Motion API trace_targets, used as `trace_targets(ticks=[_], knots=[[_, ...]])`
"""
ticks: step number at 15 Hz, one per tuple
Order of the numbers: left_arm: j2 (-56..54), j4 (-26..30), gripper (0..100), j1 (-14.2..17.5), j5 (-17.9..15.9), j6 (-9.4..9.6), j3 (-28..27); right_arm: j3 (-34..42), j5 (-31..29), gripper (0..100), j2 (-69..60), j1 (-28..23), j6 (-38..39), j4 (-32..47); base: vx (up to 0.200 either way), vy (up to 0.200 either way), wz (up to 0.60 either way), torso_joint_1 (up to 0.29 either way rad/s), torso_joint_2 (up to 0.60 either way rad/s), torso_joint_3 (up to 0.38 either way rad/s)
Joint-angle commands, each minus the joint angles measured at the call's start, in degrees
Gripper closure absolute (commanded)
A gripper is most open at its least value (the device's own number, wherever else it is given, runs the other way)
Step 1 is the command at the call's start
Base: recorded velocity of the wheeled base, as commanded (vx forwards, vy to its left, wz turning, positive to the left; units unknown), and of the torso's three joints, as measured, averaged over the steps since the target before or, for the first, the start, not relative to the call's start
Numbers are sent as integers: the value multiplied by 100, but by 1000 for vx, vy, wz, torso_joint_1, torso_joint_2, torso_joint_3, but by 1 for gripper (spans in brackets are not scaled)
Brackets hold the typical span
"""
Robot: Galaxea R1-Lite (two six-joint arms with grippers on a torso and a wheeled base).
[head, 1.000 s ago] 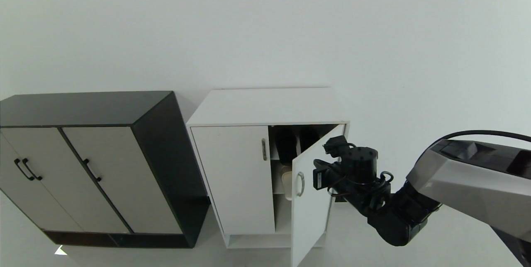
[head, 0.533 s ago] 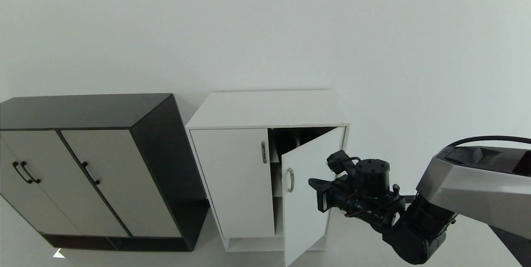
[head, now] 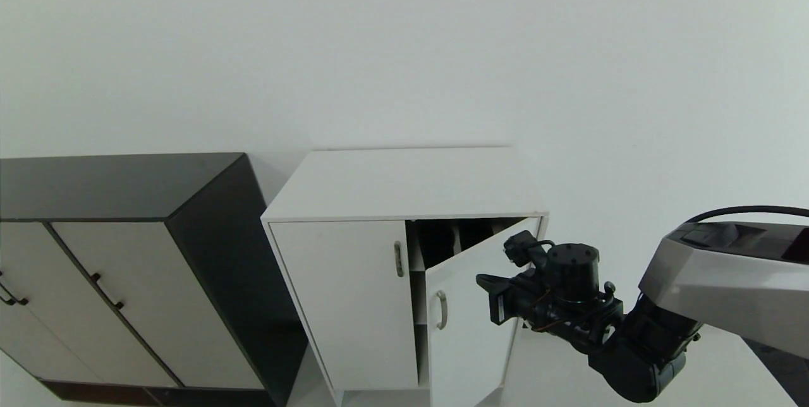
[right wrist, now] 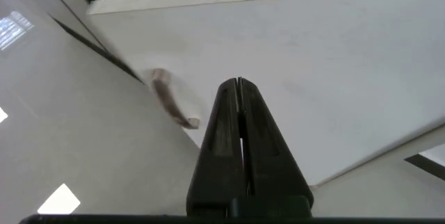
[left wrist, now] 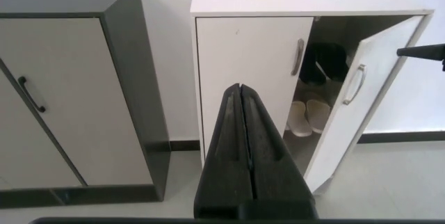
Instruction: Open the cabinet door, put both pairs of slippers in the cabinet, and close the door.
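Note:
The white cabinet (head: 404,182) stands against the wall, its left door (head: 341,299) closed and its right door (head: 464,312) ajar by a narrow gap. Black slippers (head: 436,239) show through the gap on the top shelf. In the left wrist view the black slippers (left wrist: 327,60) sit above a white pair (left wrist: 309,113) on the shelf below. My right gripper (head: 481,280) is shut, its tip against the outer face of the right door, past the handle (head: 441,309). The right wrist view shows it (right wrist: 238,85) close to the door face (right wrist: 334,64). My left gripper (left wrist: 240,92) is shut and holds nothing, back from the cabinet.
A dark cabinet (head: 126,236) with three closed grey doors stands directly left of the white one, also against the wall. Pale floor (left wrist: 389,182) lies open in front of both cabinets.
The right door has swung toward closed with my right gripper against it, hiding most of the slippers. The head camera has shifted, so both cabinets sit lower and closer.

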Motion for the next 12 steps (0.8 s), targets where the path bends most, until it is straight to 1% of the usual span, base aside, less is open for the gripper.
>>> trace_targets(ticks=[1,6,9,12], knots=[[2,-2,100,6,-1,1,0,-65,6,100,51,12,-1,-6,0,0,0,0,0,0],[2,-2,100,-2,7,-8,0,-408,6,100,332,-84,8,3,0,0,0,0,0,0],[11,-2,100,6,7,-8,0,-873,6,100,631,-242,8,73,0,0,0,0,0,0],[2,-2,100,6,7,-8,0,-1392,6,100,938,-480,17,328,0,0,0,0,0,0]])
